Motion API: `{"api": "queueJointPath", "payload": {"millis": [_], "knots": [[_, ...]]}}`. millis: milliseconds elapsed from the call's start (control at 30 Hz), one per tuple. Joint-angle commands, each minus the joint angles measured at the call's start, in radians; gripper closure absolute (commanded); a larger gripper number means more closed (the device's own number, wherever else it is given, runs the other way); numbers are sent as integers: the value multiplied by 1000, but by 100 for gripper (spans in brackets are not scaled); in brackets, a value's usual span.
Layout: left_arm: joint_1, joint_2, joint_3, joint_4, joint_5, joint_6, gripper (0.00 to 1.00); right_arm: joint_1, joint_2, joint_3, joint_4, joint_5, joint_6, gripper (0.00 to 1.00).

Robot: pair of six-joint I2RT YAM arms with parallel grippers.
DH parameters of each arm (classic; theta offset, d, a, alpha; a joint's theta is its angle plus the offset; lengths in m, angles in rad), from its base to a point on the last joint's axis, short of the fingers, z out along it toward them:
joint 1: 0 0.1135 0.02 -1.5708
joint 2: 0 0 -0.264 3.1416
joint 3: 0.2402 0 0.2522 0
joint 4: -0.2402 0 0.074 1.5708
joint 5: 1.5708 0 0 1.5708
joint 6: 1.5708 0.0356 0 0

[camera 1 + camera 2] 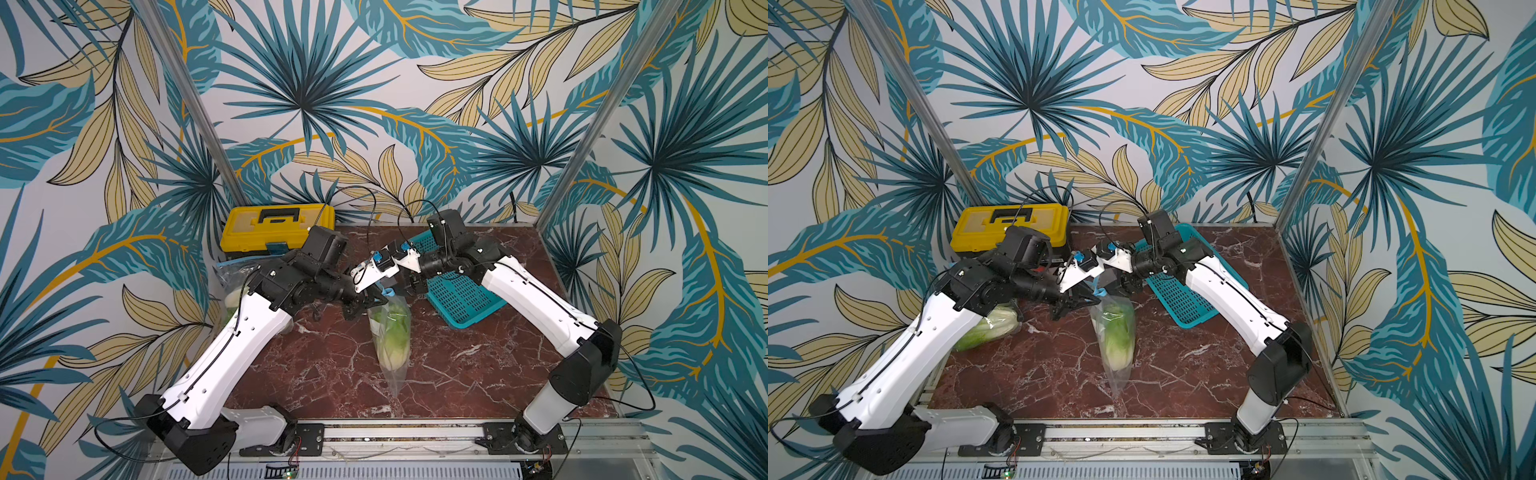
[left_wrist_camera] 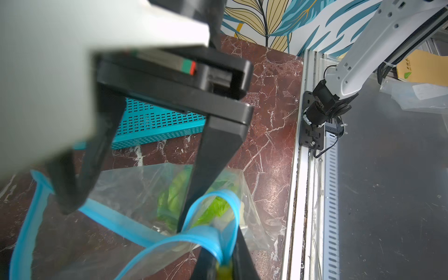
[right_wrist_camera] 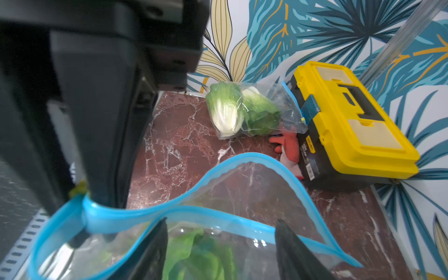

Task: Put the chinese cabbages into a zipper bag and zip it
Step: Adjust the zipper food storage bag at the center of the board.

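Right wrist view: looks into the gaping mouth of the zipper bag [image 3: 252, 184]; blue zip rim [image 3: 252, 156] bowed wide, strips not pressed together.
Cabbage in that bag: one chinese cabbage [image 1: 392, 338], green leaves toward the mouth, white base toward the closed end; sits mid-table in both top views.
Other cabbages: two other cabbages [image 3: 225, 109] lie side by side in a second bag [image 3: 286, 106], just beside the yellow toolbox [image 3: 351, 126] (rim there looks closed, hard to be sure).
Done: all three cabbages bagged, by the look of it; none seen loose on the marble table [image 1: 332, 374] or in the visible part of the teal basket [image 1: 461, 299].
Left to do: probably just the zipping of the middle bag, from one end of the rim to the other.
Left gripper [image 1: 380, 297]: clamped tight on one end of the zip rim, pinches both strips together and holds that corner up off the table.
Right gripper [image 3: 221, 221]: fingers [image 3: 155, 252] well apart, tips down at the mouth and spaced along the rim; grips nothing (contact with the plastic cannot be told).
Next move, as a guess: calls for a pinch beside the held corner, then a slide along the rim.
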State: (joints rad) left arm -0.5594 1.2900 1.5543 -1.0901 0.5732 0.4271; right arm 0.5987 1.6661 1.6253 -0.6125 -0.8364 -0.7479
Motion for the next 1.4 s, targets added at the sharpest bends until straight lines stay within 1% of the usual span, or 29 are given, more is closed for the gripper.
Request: {"api": "queueJointPath", "payload": {"millis": [0, 67, 167, 267, 333, 367, 400, 500, 533, 567, 600, 667, 700, 733, 767, 833, 933, 1000, 1100, 1167, 1200, 1300, 1367], "knots": [[-2, -6, 17, 12, -21, 16, 100, -5, -94, -168, 129, -100, 126, 36], [-2, 6, 32, 12, -23, 16, 100, -5, -146, -244, 192, -123, 180, 43], [-2, 32, 62, 9, -39, 9, 100, -4, -206, -316, 250, -110, 236, 59], [-1, 52, 98, 1, -81, 11, 100, -5, -254, -352, 254, -78, 250, 75], [-2, 65, 122, -6, -105, 13, 100, -4, -279, -366, 250, -63, 256, 88], [-3, 72, 133, -9, -113, 12, 100, -5, -292, -379, 258, -53, 268, 96], [-3, 77, 142, -10, -115, 10, 100, -4, -304, -395, 282, -40, 292, 100], [-3, 92, 153, -9, -100, -4, 100, 8, -345, -461, 384, 21, 400, 100], [-5, 94, 151, -9, -95, -4, 100, 11, -358, -478, 436, 53, 423, 94], [-6, 95, 149, -9, -103, -4, 100, 11, -374, -489, 445, 109, 448, 69], [-9, 94, 141, -10, -121, 0, 100, 11, -392, -486, 411, 169, 423, 51], [-14, 87, 126, -15, -148, 21, 100, 8, -423, -479, 312, 270, 323, 31], [-14, 81, 116, -14, -152, 32, 100, 4, -431, -471, 294, 319, 289, 24], [-14, 76, 109, -13, -152, 41, 100, 1, -428, -458, 289, 349, 282, 22], [-13, 75, 104, -14, -152, 49, 100, -3, -416, -429, 268, 343, 275, 20], [-16, 75, 103, -16, -142, 55, 100, -4, -380, -373, 230, 300, 247, 17], [-20, 75, 99, -16, -127, 59, 100, -5, -314, -265, 135, 259, 158, 14], [-23, 72, 93, -22, -130, 64, 100, -7, -263, -173, 22, 233, 79, 14], [-23, 61, 82, -23, -129, 74, 100, -10, -188, -55, -160, 157, -18, 14], [-23, 58, 82, -23, -133, 76, 100, -10, -145, 3, -265, 93, -61, 17], [-24, 57, 82, -23, -137, 77, 100, -9, -133, 8, -281, 63, -59, 18], [-23, 57, 88, -22, -150, 77, 100, -8, -131, -26, -278, -2, -43, 23], [-24, 57, 98, -23, -156, 75, 100, -10, -134, -56, -267, -14, -29, 30]]}}
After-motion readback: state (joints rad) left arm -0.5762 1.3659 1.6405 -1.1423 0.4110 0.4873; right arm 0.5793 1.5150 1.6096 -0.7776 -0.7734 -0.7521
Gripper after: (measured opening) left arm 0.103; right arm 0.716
